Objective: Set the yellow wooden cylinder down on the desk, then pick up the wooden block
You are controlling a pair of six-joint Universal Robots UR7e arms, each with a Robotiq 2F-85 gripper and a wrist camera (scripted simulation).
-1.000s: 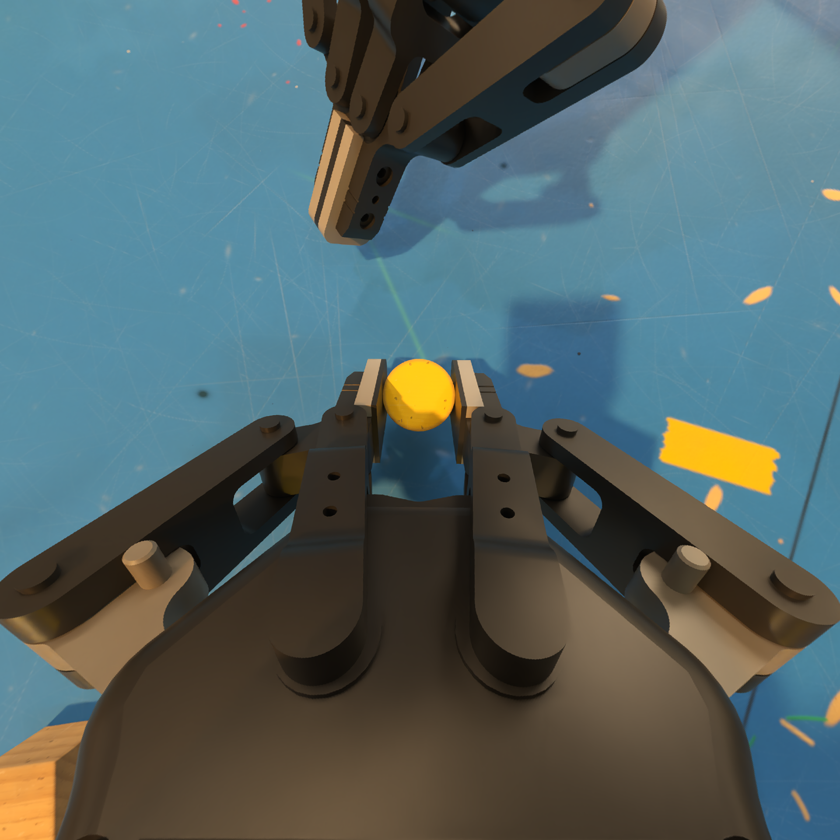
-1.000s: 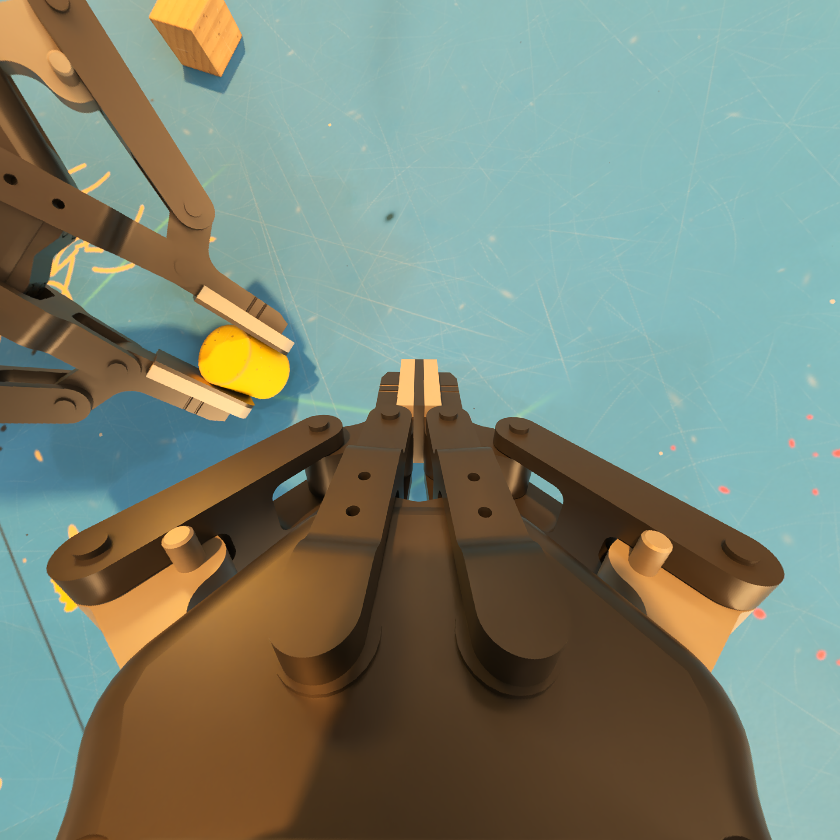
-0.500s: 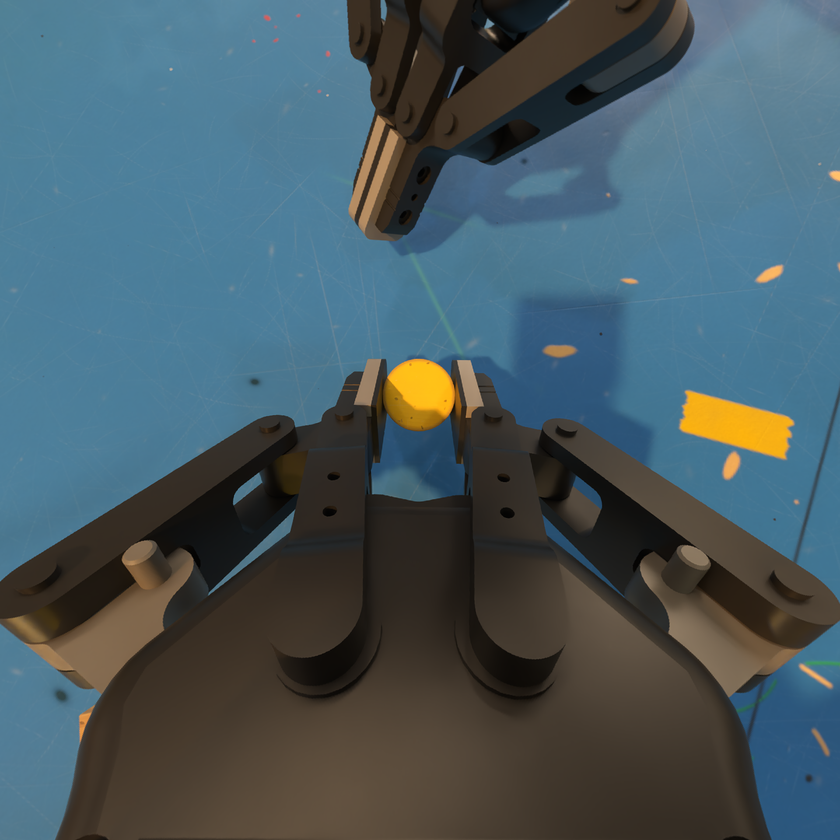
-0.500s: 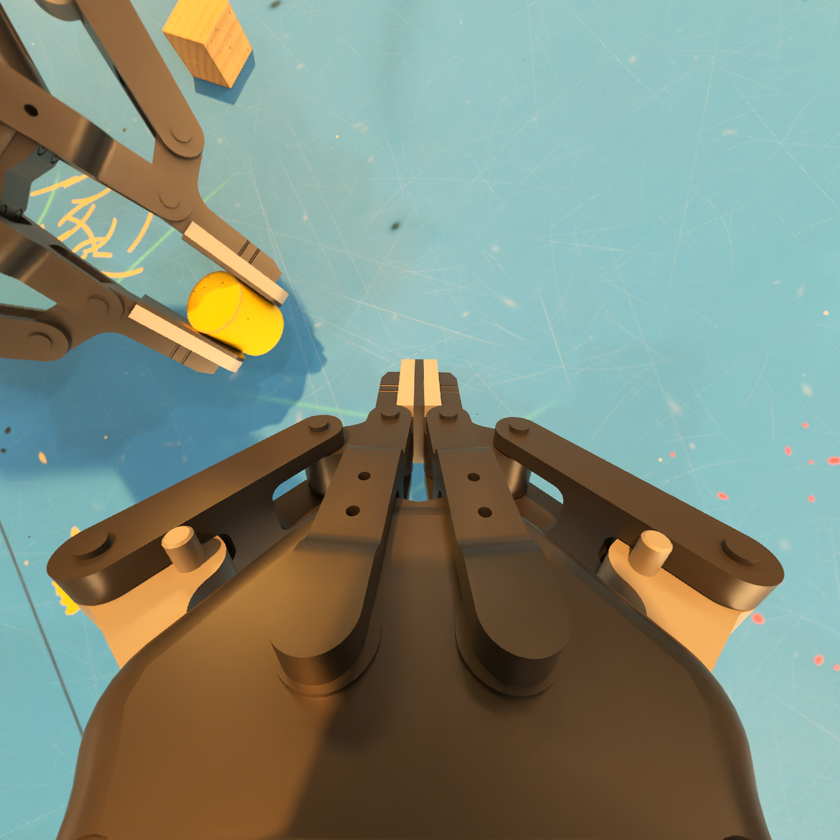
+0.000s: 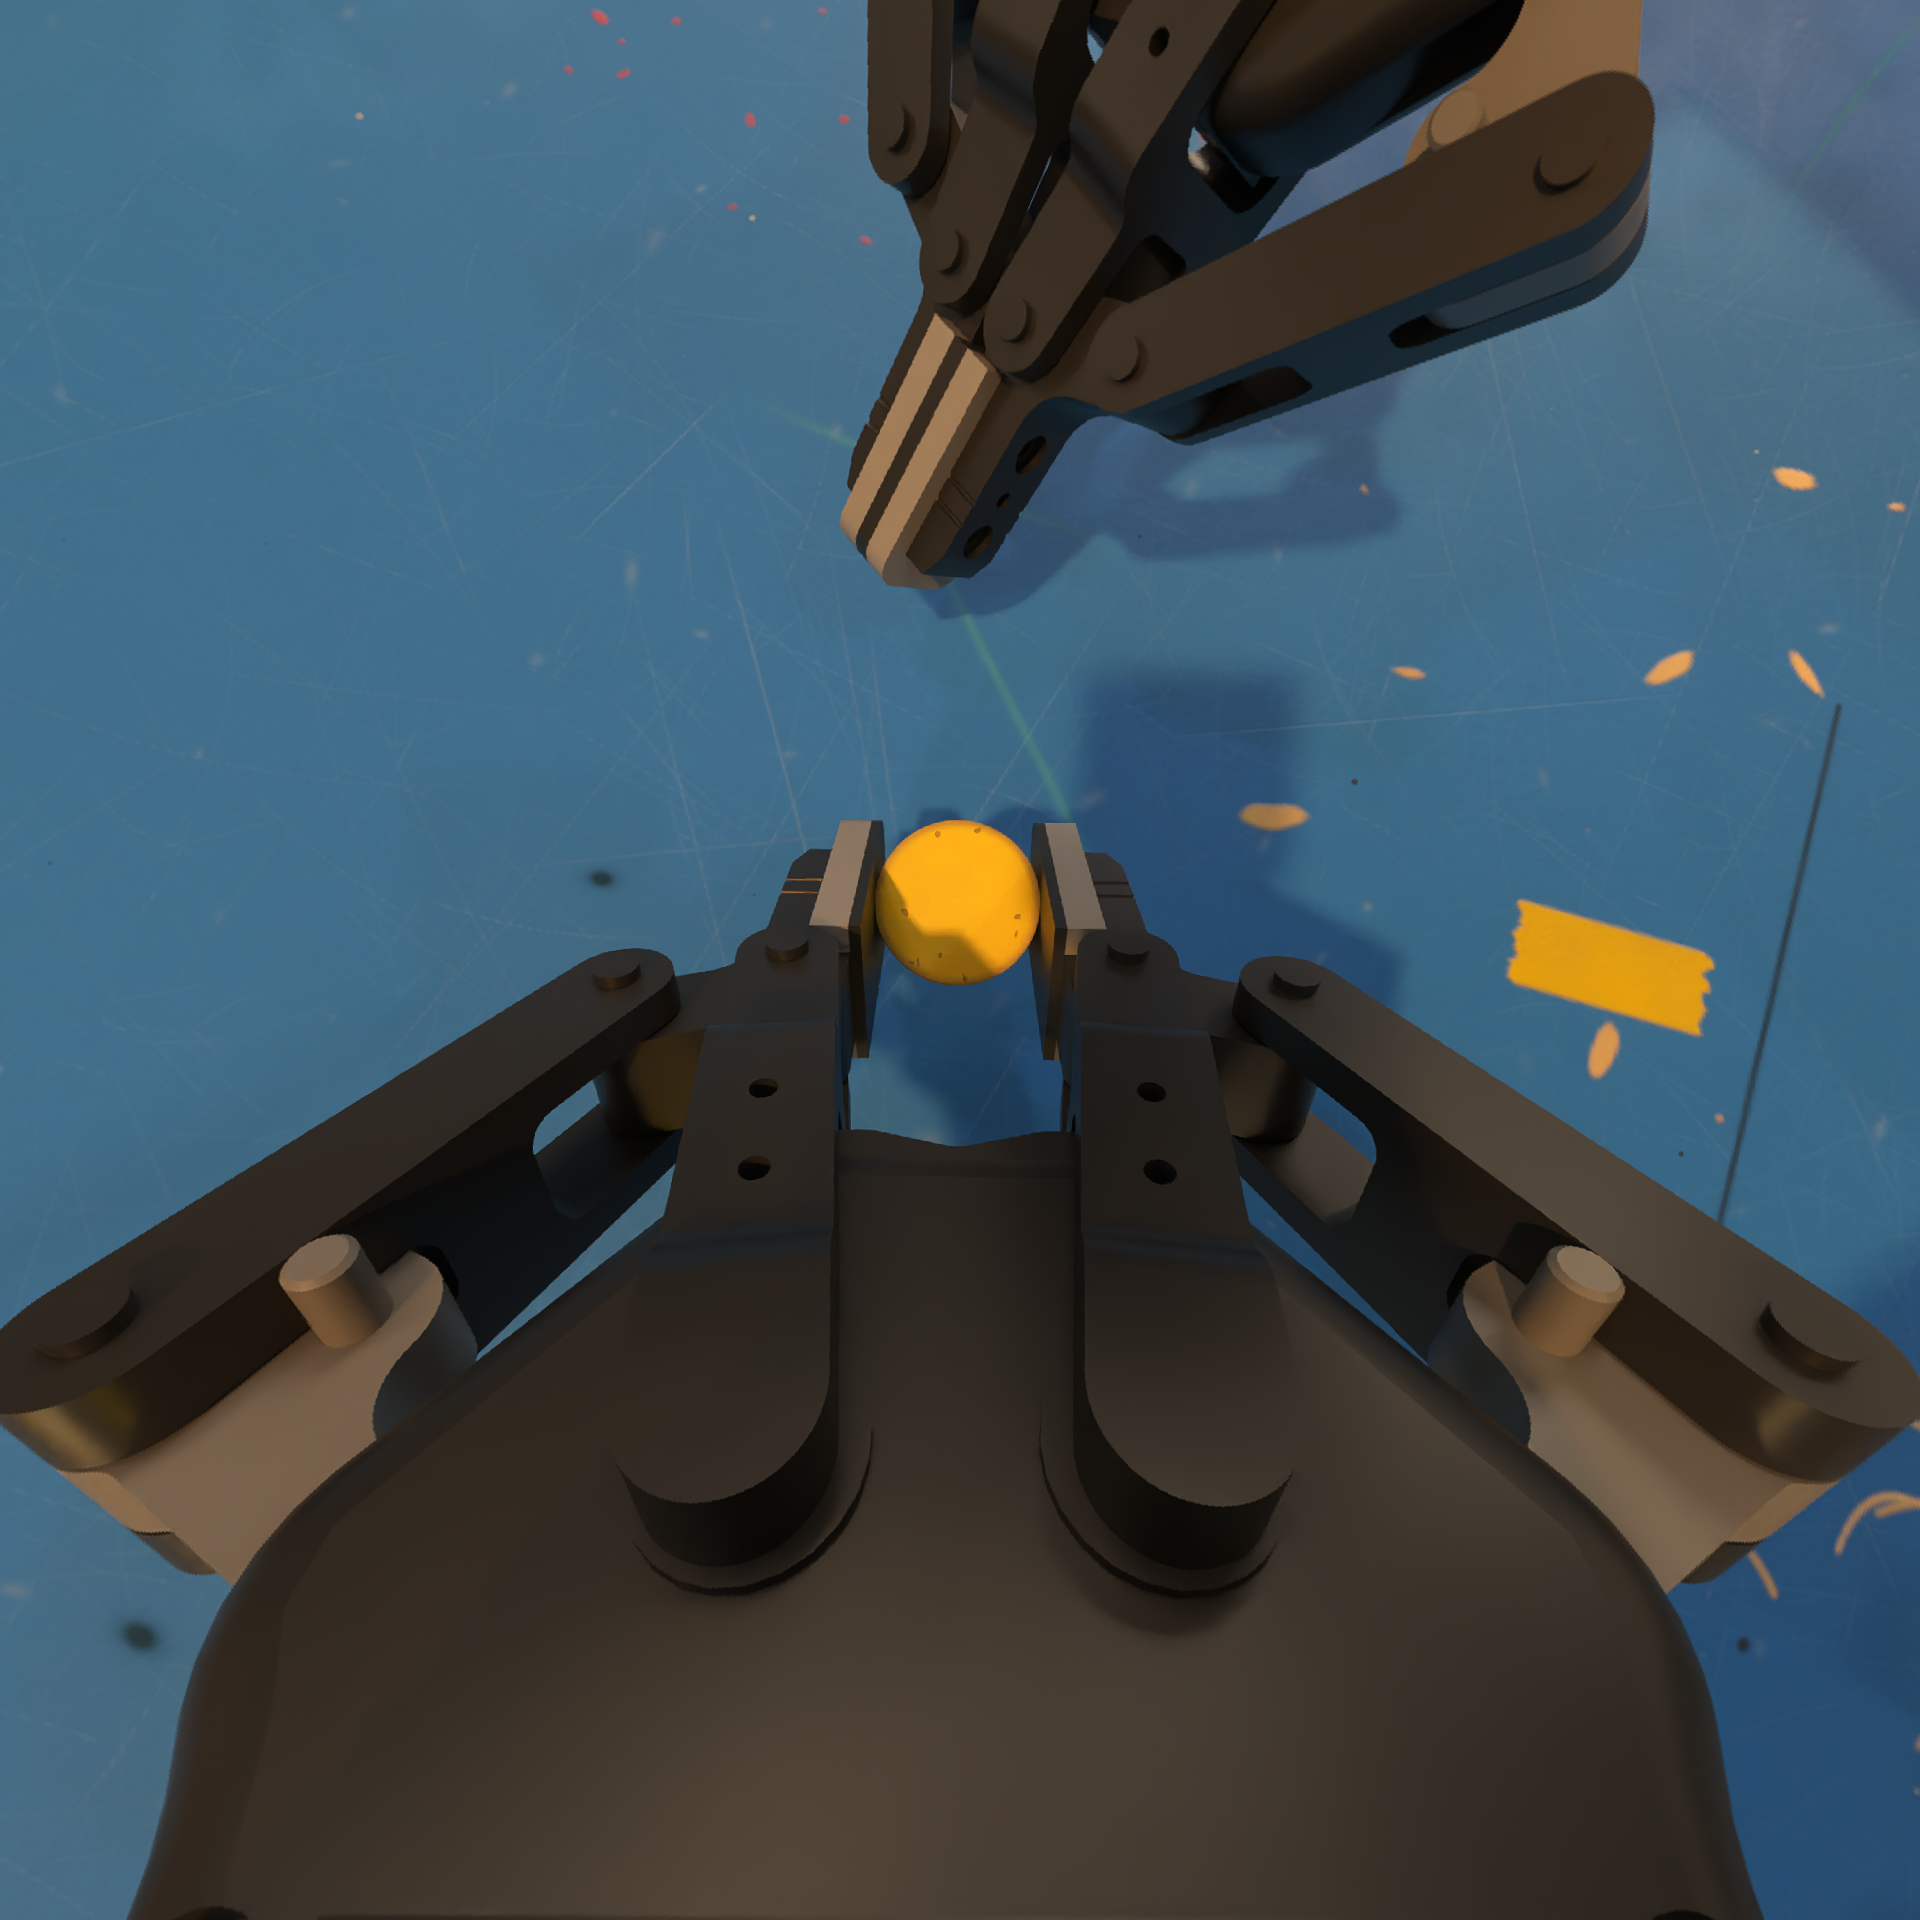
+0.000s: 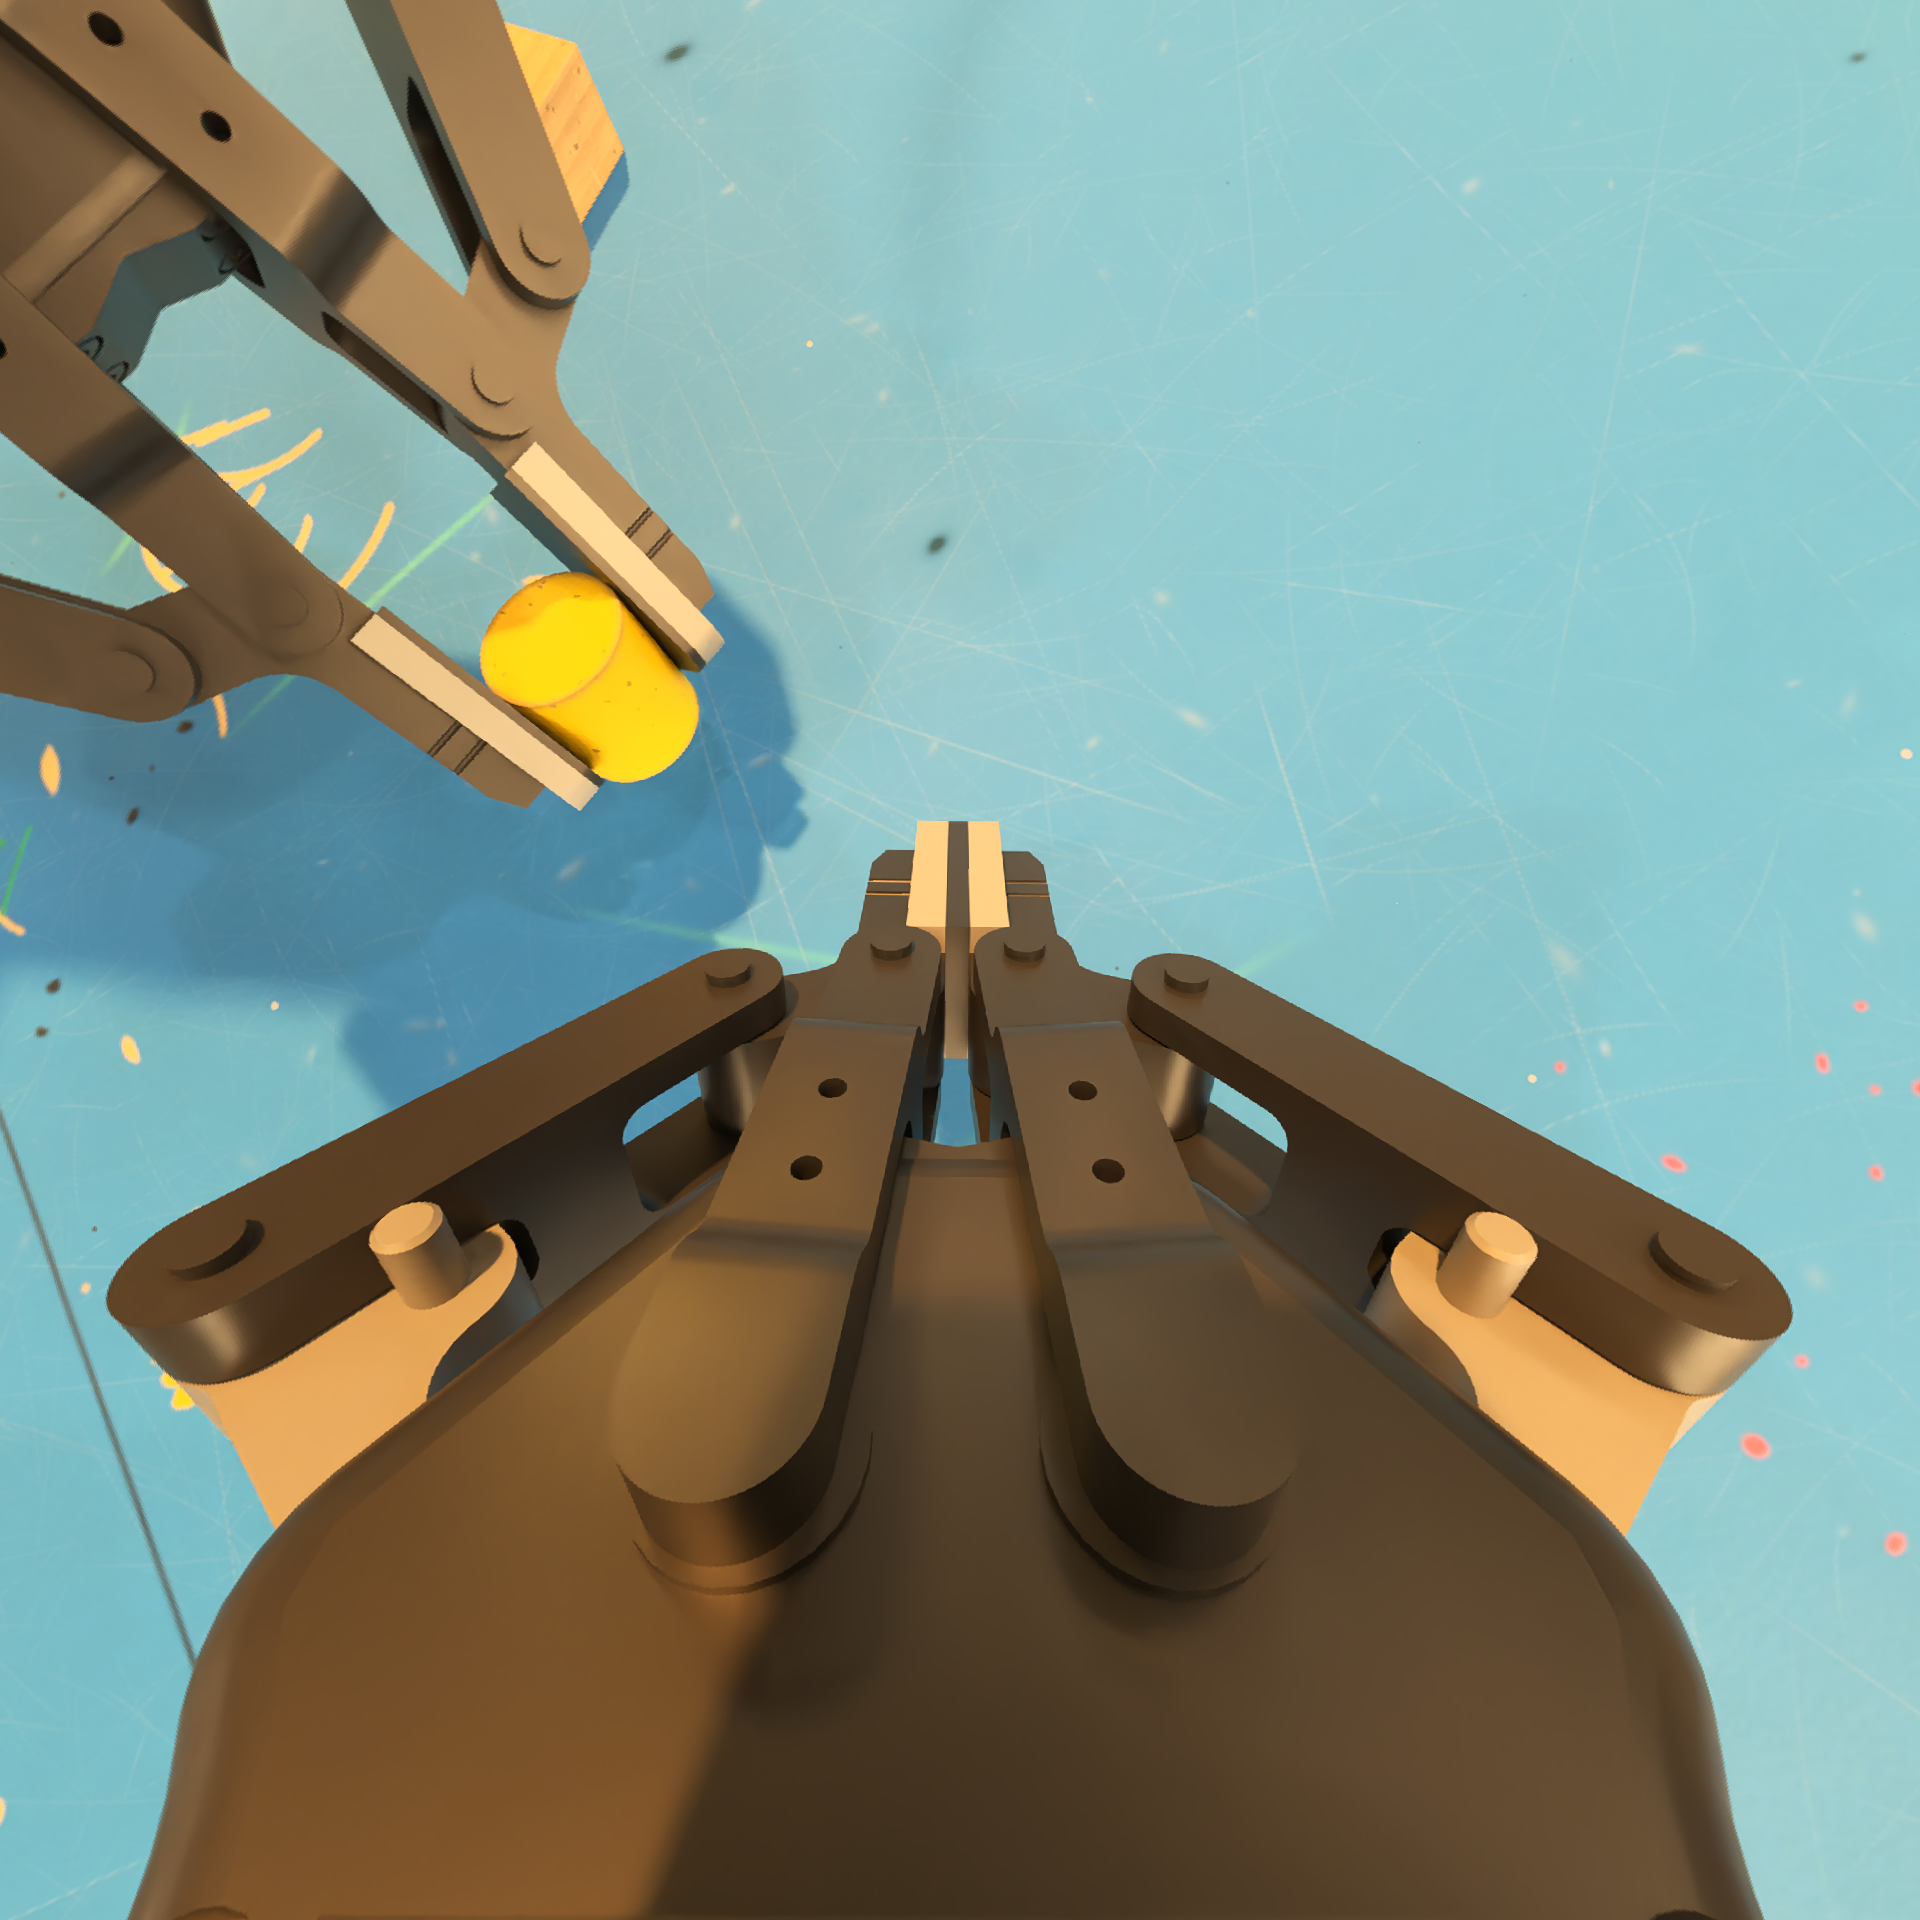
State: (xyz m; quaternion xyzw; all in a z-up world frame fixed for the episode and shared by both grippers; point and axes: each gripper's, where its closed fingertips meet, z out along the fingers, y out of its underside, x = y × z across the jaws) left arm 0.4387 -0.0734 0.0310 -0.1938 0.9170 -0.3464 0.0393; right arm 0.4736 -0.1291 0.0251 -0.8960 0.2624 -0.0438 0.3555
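Left gripper point(image 5: 957, 904) grips the yellow cylinder point(image 5: 957, 902) across its round sides, end-on above the blue desk point(image 5: 364, 520), apparently for lowering; right gripper point(image 6: 956, 873) clenched empty nearby, wooden block point(image 6: 575, 125) far left behind the left gripper's links, tape strip point(image 5: 1605, 966) to the right.

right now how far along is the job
Nothing is finished yet. The left gripper is shut on the yellow wooden cylinder above the blue desk. Left: releasing it, then picking up the wooden block. The right gripper is shut, empty.
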